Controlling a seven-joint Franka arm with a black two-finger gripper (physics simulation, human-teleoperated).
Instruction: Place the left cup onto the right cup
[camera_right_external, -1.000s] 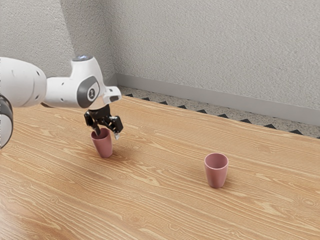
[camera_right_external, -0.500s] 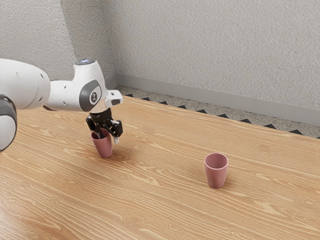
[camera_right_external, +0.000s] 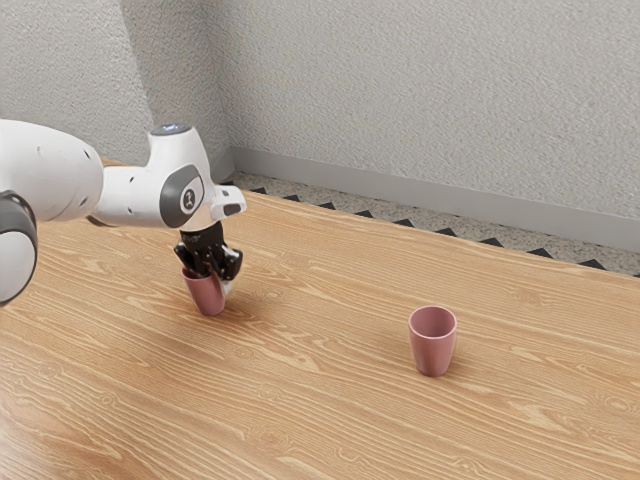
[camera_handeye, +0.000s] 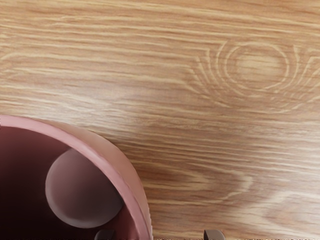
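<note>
Now, fingers (camera_right_external: 208, 268) astride the left cup (camera_right_external: 207, 293) rim

One sits inside the pink wall, one outside (a gap shows beside it), so they are parted, not clamping. The right cup (camera_right_external: 432, 340) stands on the desk (camera_right_external: 330, 400), well apart.

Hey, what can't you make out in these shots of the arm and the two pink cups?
Exterior view: the gripper hides part of the left cup, at its rim.
Exterior view: the wall of the right cup hides its inner bottom.
Wrist view: the picture's edges cut off the left cup.
</note>
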